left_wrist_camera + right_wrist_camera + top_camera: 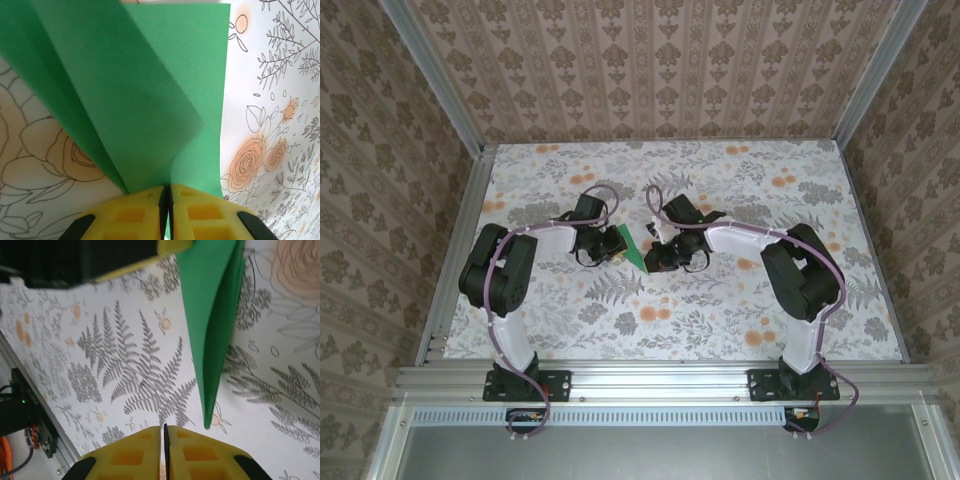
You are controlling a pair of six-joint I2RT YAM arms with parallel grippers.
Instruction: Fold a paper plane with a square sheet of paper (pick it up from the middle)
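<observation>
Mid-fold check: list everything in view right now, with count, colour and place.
paper: one, green, folded, mid-table between the claws
table: one, white with grey-and-orange floral print, under the arms
walls: three, beige patterned, around the table
frame: one, silver rails, near edge and corners
left arm: one, black and white, left of paper
right arm: one, black and white, right of paper
left claw: one, yellow pads, shut on paper
right claw: one, yellow pads, shut, beside paper's tip
</observation>
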